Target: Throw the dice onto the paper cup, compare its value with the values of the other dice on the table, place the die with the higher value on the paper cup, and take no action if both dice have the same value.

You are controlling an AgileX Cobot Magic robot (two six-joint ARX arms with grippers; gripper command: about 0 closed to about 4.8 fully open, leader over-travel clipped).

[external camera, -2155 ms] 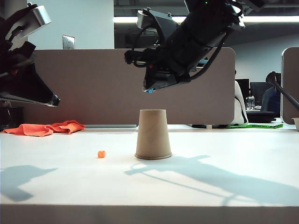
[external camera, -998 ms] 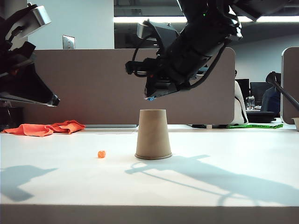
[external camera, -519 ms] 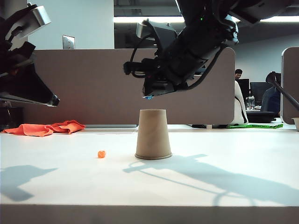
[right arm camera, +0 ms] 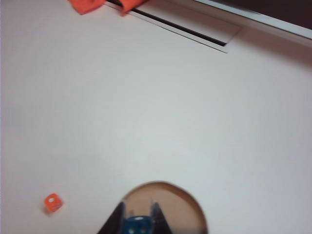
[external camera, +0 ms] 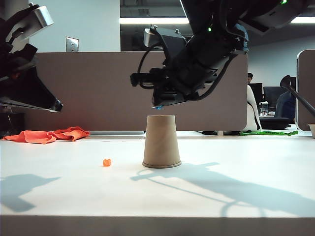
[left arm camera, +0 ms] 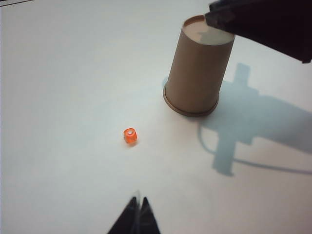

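A tan paper cup (external camera: pixel 161 141) stands upside down near the middle of the white table (external camera: pixel 246 187). My right gripper (external camera: pixel 158 106) hovers just above its flat base, shut on the blue die (right arm camera: pixel 137 225), which shows between the fingertips over the cup (right arm camera: pixel 175 204). The orange die (external camera: pixel 107 162) lies on the table left of the cup, also seen as the orange die (left arm camera: pixel 129 136) and the orange die (right arm camera: pixel 53 202). My left gripper (left arm camera: pixel 138 201) is shut and empty, held high at the far left, well away from the cup (left arm camera: pixel 197 68).
An orange cloth (external camera: pixel 47 134) lies at the back left of the table by a grey partition (external camera: pixel 98 88). A slot runs along the table's rear edge (right arm camera: pixel 190 34).
My right gripper has come down a little with the blue die, closer to the cup's top. The left arm, cup and orange die have not moved.
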